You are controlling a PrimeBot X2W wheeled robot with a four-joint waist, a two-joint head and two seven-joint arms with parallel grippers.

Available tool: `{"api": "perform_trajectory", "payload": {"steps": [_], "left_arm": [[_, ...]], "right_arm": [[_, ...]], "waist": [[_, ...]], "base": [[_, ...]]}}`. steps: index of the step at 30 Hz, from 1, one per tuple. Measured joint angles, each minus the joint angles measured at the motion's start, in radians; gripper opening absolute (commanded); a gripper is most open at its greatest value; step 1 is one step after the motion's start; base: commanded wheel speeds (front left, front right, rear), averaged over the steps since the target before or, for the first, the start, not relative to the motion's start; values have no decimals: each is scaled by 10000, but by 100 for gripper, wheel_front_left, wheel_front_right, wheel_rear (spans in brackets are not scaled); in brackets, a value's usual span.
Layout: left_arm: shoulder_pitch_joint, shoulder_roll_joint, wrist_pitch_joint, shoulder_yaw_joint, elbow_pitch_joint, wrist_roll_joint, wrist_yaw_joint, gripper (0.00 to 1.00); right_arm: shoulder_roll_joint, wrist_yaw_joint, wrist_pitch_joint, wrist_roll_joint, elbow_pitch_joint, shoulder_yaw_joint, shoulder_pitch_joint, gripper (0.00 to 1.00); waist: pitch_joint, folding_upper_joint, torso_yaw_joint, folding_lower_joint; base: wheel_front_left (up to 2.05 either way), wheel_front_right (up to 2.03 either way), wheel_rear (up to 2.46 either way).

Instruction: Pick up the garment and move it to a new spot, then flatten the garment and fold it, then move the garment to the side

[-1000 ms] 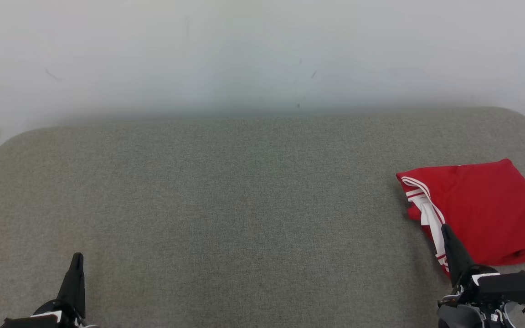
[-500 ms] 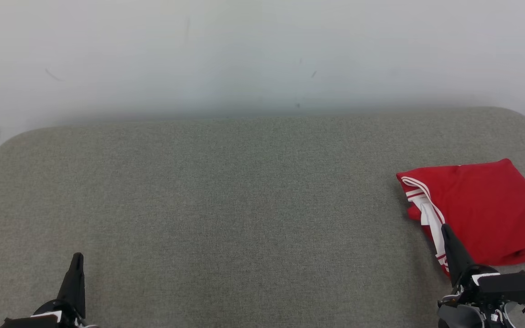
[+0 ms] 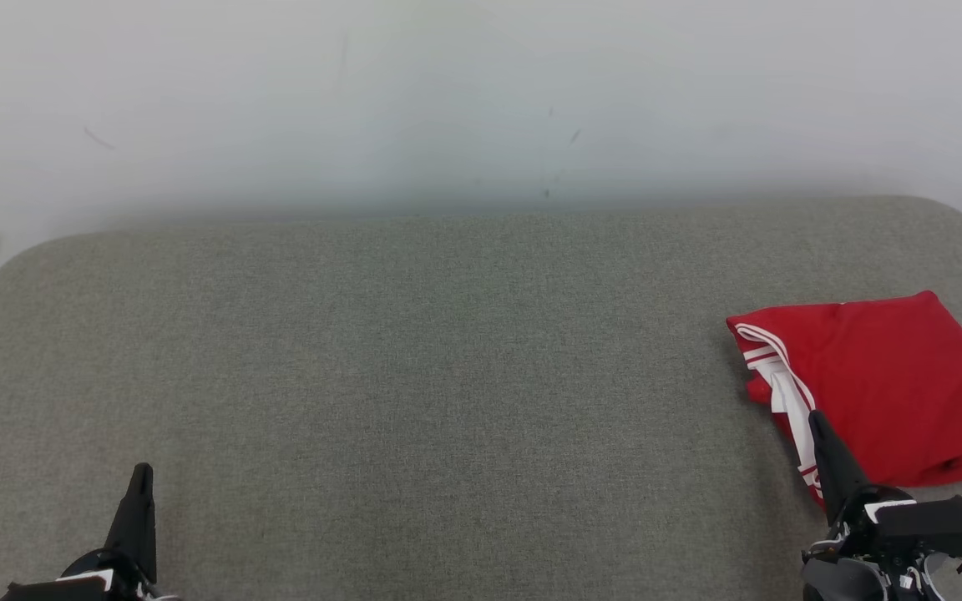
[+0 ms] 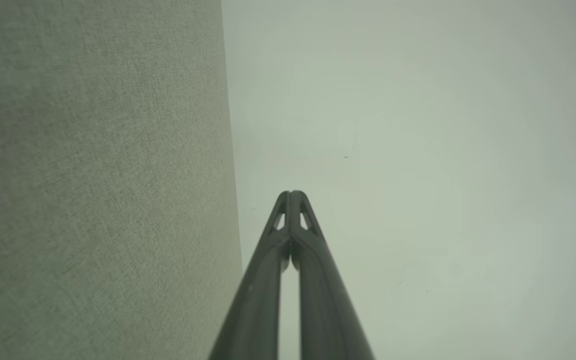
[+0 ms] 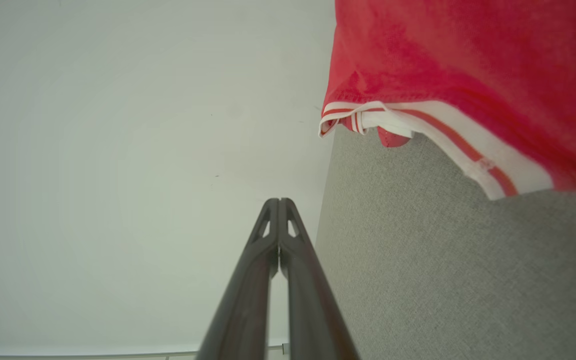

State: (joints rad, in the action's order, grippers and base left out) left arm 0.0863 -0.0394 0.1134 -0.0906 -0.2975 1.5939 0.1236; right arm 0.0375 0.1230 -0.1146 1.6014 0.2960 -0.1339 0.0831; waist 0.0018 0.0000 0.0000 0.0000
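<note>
My left gripper [image 3: 142, 472] and right gripper [image 3: 815, 419] are both pinched together and empty. The folded red garment [image 3: 898, 380] lies just ahead-right of the right gripper. It looks light and limp, so I'd pinch its striped hem [image 3: 782, 380] through all layers.

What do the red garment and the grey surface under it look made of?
Red garment: probably thin soft cloth, matte, with white striped trim; it lies in limp folds. Grey surface: seemingly woven upholstery fabric, matte; fine weave texture shows.
</note>
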Motion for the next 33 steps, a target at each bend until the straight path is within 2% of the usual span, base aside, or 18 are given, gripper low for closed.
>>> {"api": "perform_trajectory", "payload": {"steps": [33], "left_arm": [[0, 0, 0, 0, 0, 0, 0, 0]], "right_arm": [[0, 0, 0, 0, -4, 2, 0, 0]], "waist": [[0, 0, 0, 0]], "base": [[0, 0, 0]]}}
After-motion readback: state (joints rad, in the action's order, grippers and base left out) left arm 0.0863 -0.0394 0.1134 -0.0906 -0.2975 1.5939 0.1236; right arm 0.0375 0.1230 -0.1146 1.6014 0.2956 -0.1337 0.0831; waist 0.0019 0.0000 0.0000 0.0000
